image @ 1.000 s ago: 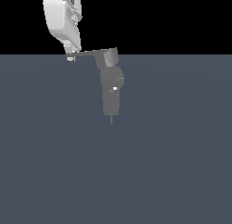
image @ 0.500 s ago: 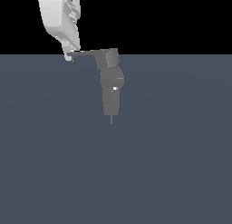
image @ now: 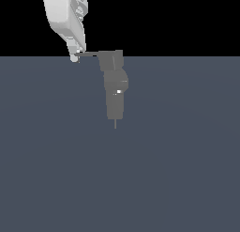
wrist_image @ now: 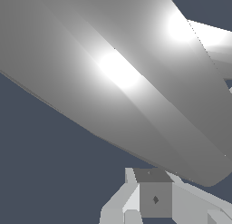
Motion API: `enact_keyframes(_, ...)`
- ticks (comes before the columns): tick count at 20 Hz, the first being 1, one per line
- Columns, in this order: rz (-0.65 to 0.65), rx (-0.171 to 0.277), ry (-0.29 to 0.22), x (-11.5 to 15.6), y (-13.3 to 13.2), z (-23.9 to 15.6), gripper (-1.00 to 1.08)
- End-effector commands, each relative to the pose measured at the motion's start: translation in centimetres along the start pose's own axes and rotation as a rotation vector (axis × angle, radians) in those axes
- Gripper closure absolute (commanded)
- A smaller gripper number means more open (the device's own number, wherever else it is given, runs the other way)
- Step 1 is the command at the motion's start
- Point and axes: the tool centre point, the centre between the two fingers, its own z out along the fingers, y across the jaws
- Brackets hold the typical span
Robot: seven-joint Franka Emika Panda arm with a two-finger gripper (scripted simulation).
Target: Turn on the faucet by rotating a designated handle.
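In the exterior view, the grey faucet (image: pixel 115 88) stands upright a little left of the middle of the picture, on the flat dark blue-grey floor (image: pixel 178 170). Its body bulges in the middle, bears a tiny white glint, and ends in a thin pin at the bottom. From its angled top cap the handle (image: pixel 89 53), a thin flat bar, sticks out level toward the exterior view's left. The white gripper (image: pixel 74 57) comes down from the top left, and its tip sits at the far end of the handle, touching it or just beside it. Whether its fingers are apart or closed cannot be told from here.

In the wrist view, a broad grey glossy bar fills most of the picture, slanting across the dark floor. Under it lie pale blocky parts around a darker grey square; what they belong to is unclear, and the gripper's state cannot be read here either.
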Motion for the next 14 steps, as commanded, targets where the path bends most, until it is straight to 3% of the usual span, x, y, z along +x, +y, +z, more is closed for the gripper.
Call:
enact_keyframes(1,0.011,0.000,0.000,1.3,0.8,-0.2,1.08)
enact_keyframes(14,0.009,0.002,-0.002,4.4,4.4,-0.4,1.08)
